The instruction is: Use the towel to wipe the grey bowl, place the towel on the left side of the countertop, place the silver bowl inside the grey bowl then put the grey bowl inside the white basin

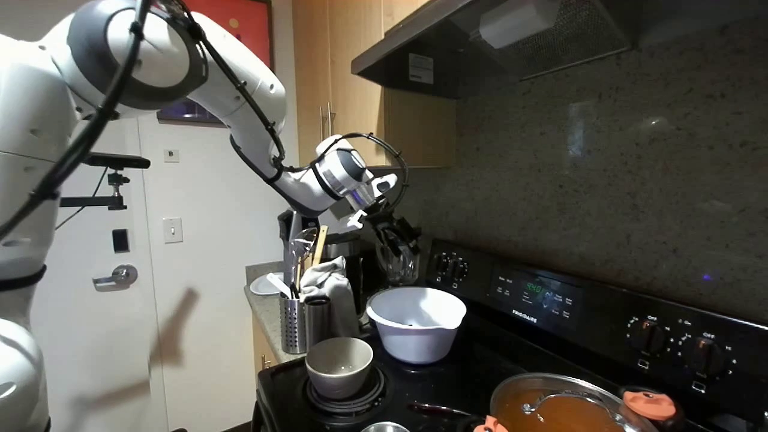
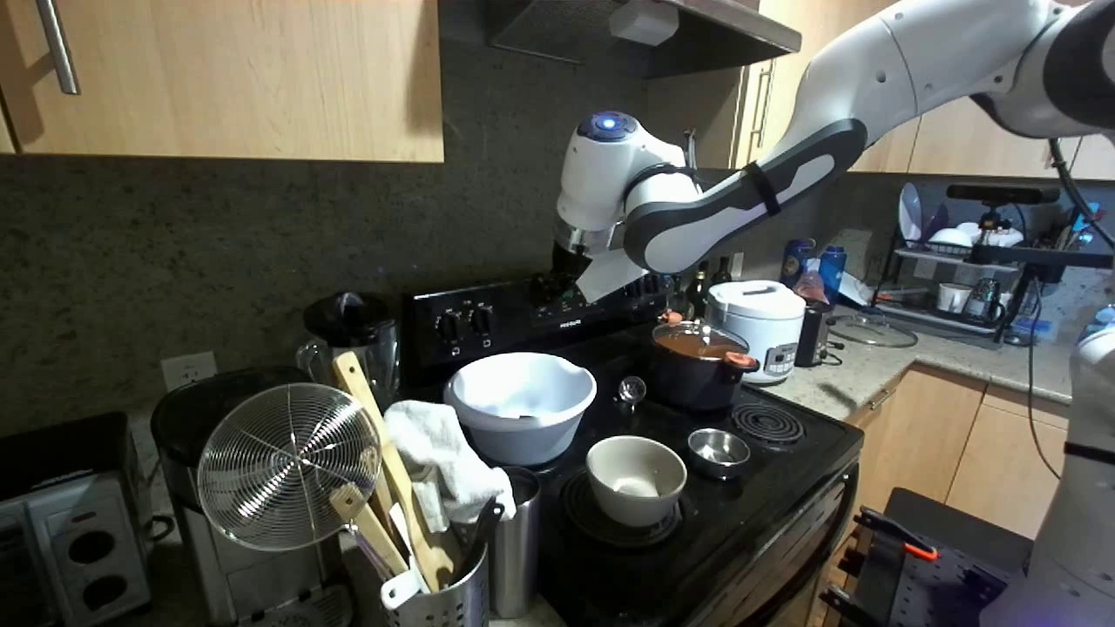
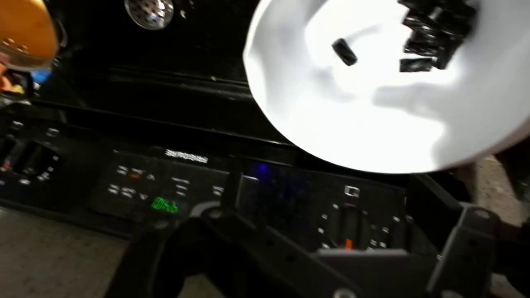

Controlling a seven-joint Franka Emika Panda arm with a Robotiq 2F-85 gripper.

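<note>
- Currently, the grey bowl (image 2: 638, 501) sits upright on a near burner (image 1: 366, 396); a grip on one side would likely tip it.
- The silver bowl (image 2: 719, 451), to its right in both exterior views, could slip from a grasp, as its metal looks smooth.
- The white basin (image 2: 523, 446), farther back, holds dark pieces (image 3: 434, 33); set on these, the grey bowl might lean.
- The towel (image 2: 440, 453) slumps left of the basin by wooden utensils (image 2: 402, 483) and may slide if jostled.
- The fingers (image 3: 468, 236) hang near the basin, wide apart and empty; lowered carelessly, they could clip its rim.
</note>
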